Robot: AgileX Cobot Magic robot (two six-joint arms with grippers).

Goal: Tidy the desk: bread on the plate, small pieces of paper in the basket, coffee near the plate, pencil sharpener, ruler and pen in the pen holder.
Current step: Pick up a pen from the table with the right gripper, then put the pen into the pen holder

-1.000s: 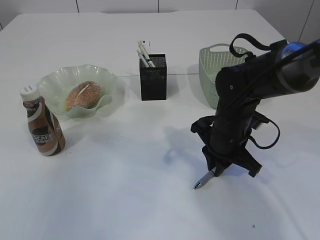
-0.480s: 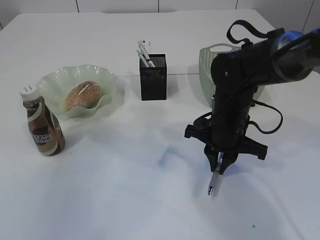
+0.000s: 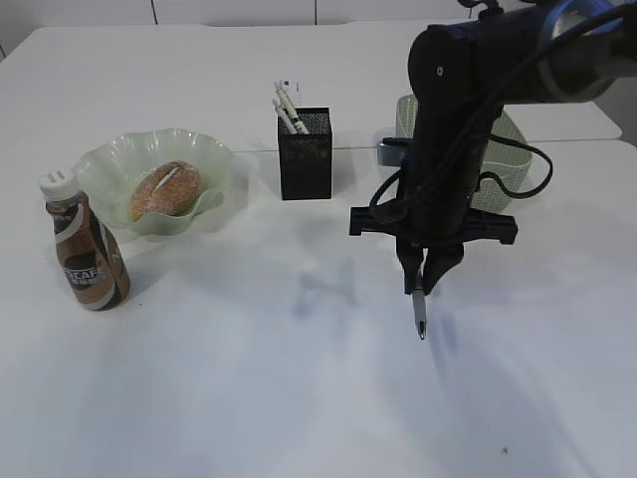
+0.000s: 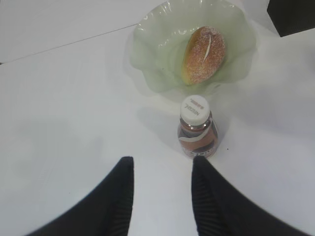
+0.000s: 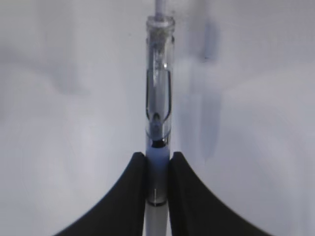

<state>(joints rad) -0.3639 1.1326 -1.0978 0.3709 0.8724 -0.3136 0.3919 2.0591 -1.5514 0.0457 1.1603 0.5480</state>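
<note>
White tabletop (image 3: 249, 398) is seen throughout, with a seam running across it behind the items. Pale wall panels (image 3: 234, 10) with dark joints are visible behind. Soft shadows are cast; lighting is even.

The right arm (image 3: 468, 119) is matte black and thick, with rounded joints. A black cable loops off its side. A flat black crossbar sits above the right tool (image 3: 424, 284), whose two fingers (image 5: 189, 196) taper and curve. The left tool (image 4: 162, 196) has ribbed black fingers.

a white table (image 3: 199, 398) with a seam across it.
</note>
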